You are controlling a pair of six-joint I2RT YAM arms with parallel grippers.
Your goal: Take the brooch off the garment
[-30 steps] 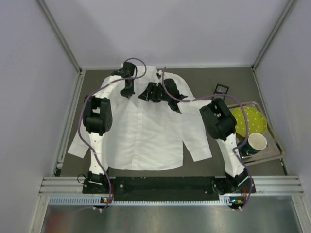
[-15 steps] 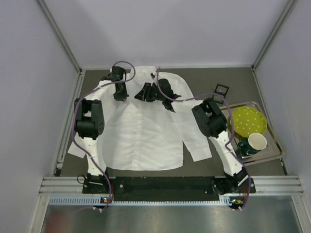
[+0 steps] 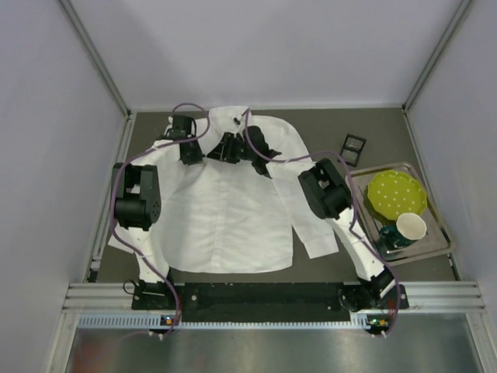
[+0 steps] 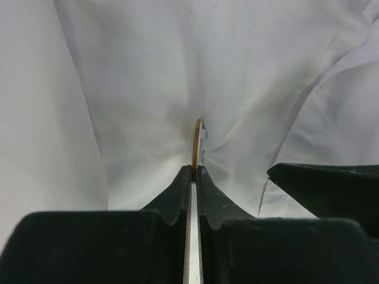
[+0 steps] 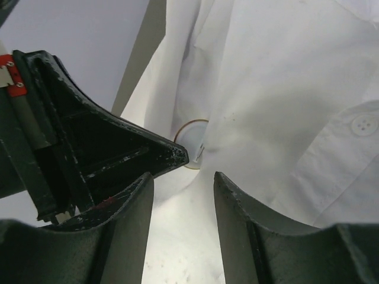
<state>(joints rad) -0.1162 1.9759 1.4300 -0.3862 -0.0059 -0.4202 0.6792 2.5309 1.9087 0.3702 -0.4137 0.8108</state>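
Observation:
The garment, a white shirt, lies spread flat on the table. The brooch stands edge-on as a thin gold rim pinned in the cloth near the collar. My left gripper is shut on its lower edge. From the right wrist the brooch is a pale disc with a gold rim, the left gripper's fingers on it. My right gripper sits just beside it, jaws part open over the shirt. From above, the left gripper and the right gripper hide the brooch.
A small black box lies right of the shirt. At the right, a metal tray holds a green dotted plate and a paper cup. Walls close in the table on three sides.
The right gripper has shifted left across the upper chest of the shirt, staying close to the left one. The right gripper's jaws have narrowed but are still part open. The left gripper has stayed shut on the brooch.

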